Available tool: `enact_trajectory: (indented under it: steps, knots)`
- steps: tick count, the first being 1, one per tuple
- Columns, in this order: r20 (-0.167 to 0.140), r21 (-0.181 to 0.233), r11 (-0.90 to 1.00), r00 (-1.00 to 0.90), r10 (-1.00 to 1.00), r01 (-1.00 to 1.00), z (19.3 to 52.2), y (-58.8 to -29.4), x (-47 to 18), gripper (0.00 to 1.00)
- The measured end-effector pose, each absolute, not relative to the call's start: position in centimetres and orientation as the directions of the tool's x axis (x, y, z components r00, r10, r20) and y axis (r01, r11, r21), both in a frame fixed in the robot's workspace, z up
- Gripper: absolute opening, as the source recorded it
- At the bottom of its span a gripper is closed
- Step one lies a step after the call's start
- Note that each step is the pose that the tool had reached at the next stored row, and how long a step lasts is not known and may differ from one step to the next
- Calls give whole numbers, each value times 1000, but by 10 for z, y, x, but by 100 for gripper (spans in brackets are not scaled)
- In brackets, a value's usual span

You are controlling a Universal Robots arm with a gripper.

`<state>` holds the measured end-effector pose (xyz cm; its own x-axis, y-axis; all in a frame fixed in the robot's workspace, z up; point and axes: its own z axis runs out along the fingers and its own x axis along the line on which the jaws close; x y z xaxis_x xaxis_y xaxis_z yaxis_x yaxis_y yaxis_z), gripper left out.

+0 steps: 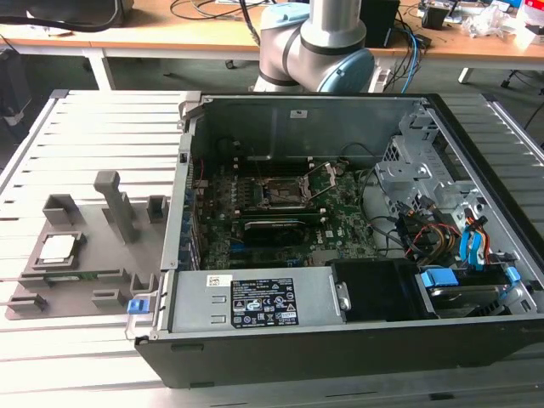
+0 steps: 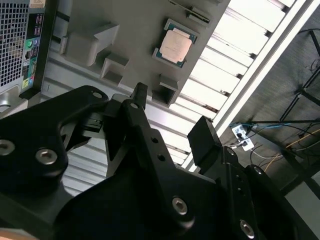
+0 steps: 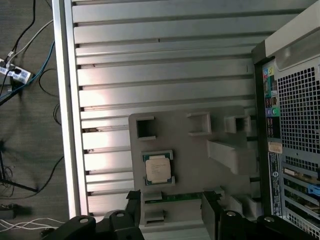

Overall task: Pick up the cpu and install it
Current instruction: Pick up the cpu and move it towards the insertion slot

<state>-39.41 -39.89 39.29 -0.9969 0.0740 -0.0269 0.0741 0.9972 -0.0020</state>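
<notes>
Cpu (image 1: 58, 247) lies flat in its nest on the grey fixture (image 1: 102, 255) at the exterior view's left, well apart from the open case (image 1: 340, 348), where you can see the socket (image 1: 285, 194) on the board. In the second wrist view your gripper (image 2: 171, 112) hangs over the fixture, its fingers (image 2: 202, 135) part open with nothing between them. The cpu is clear of both.
</notes>
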Motion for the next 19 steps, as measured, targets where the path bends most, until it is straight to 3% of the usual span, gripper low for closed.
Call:
enact_trajectory:
  steps: [19]
  knots:
    - [-27,-2,997,-997,74,74,367,-399,-394,60]
